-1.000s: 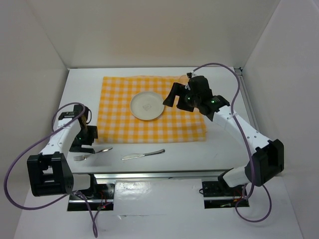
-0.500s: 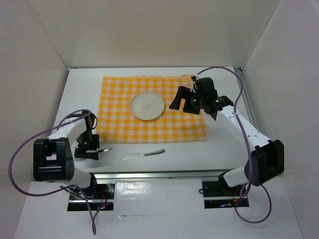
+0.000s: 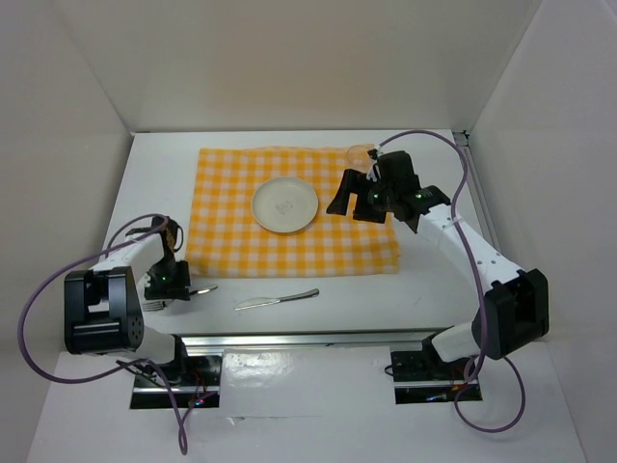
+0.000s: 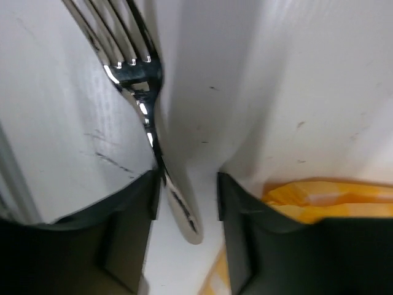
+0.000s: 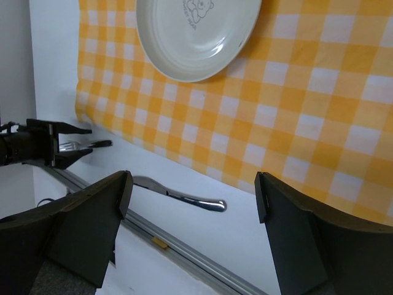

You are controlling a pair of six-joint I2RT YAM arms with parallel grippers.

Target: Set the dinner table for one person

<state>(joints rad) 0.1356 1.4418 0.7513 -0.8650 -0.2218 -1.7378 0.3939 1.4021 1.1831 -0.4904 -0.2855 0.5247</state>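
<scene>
Fork pickup step: left jaws part open astride fork (image 4: 138,74) handle, not clamped, at 8 o'clock of plate (image 3: 285,204); right jaws wide open, empty, over cloth (image 3: 289,253) at 3 o'clock; white worktop (image 3: 434,280) lies under everything. Next likely: close, lift, set fork beside plate

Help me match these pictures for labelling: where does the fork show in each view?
Top external: the fork lies lower left, just off the cloth's near-left corner.
Left wrist: the fork is centre-left, tines at the top, handle running down between the left fingers.
Right wrist: the fork is small, at the left edge.
Shared landmark: the yellow checked cloth.
</scene>
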